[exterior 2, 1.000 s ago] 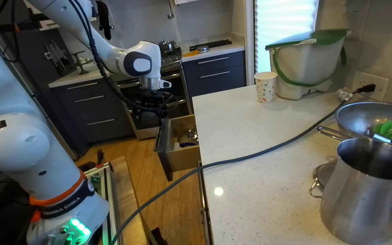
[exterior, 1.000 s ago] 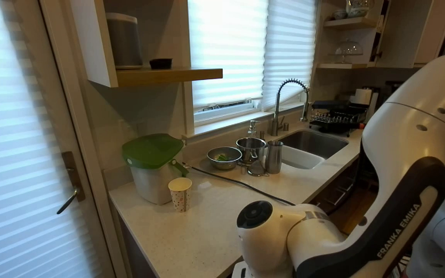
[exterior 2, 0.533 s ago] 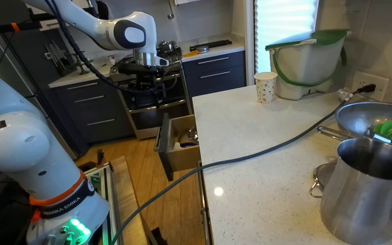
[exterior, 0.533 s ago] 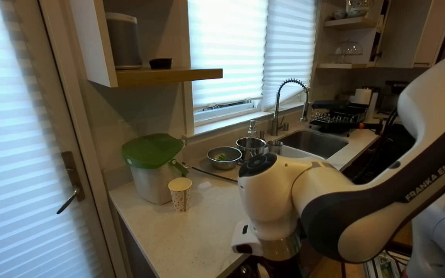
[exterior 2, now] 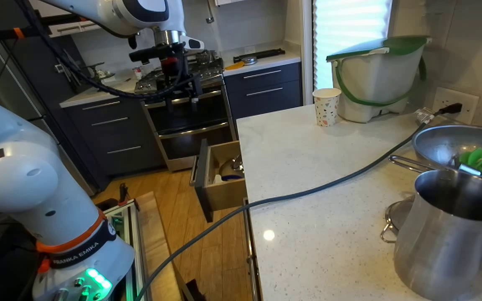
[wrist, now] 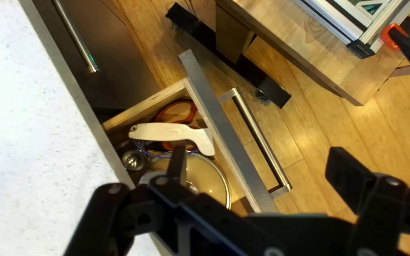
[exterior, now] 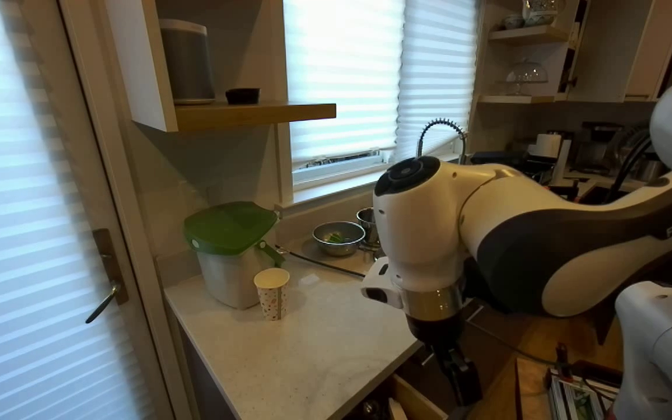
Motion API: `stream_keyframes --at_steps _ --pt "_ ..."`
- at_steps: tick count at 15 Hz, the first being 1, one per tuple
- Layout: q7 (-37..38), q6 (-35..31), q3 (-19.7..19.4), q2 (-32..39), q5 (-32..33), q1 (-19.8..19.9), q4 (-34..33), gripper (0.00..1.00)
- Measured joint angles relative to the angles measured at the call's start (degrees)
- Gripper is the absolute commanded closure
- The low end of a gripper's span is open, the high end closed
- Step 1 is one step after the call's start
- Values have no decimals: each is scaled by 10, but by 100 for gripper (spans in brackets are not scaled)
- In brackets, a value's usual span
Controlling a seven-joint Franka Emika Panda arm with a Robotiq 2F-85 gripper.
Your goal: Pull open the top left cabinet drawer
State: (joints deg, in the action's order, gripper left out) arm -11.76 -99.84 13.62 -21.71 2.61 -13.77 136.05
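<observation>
- Though the drawer already juts out from under the countertop, the pull looks barely begun, if this is the one meant.
- It should be stiff and fairly heavy, yet likely glides easily.
- Its metal handle looks smooth, perhaps slippery; take it around the middle to keep any pull straight.
- Inside lie a pale tool and a lid, the lid seemingly glass, so a hard jerk might chip it.
- Above hang the jaws, spread wide apart, holding nothing and not touching the handle.
</observation>
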Motion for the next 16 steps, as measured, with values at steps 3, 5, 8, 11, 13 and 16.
stream_keyframes --at_steps 3,5,8,11,13,16 --pt "46 10 -3 -15 11 8 -10 0" --pt "71 10 -4 -21 12 14 -13 0" --pt "98 10 -5 -26 13 20 -13 0" --pt "105 10 -5 -27 14 20 -13 0" --pt "105 10 -5 -26 14 20 -13 0" --pt "105 10 -5 -26 14 20 -13 0"
